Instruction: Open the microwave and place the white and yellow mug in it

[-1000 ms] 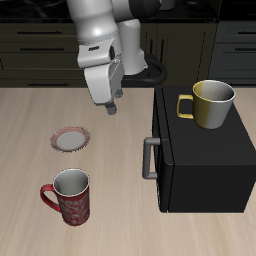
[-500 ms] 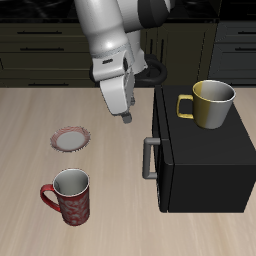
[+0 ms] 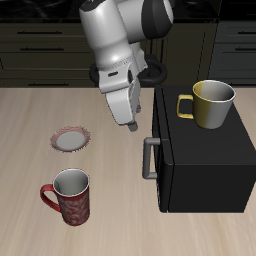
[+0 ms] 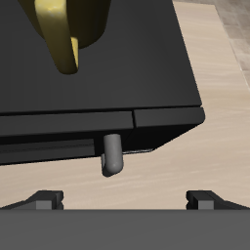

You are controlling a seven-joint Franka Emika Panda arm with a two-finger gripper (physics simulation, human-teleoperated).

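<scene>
The gripper (image 3: 134, 124) had swung closer to the microwave (image 3: 205, 160), tilted above its grey handle (image 3: 149, 158), fingers spread and empty. The white and yellow mug (image 3: 209, 103) stood atop the microwave.

high front overview, wrist close-up, both showing microwave (image 3: 200, 160)

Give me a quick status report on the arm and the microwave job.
End effector open, empty, hovering near the microwave handle. Microwave door shut; white and yellow mug sitting on top. Red mug and small plate off to the side.
</scene>
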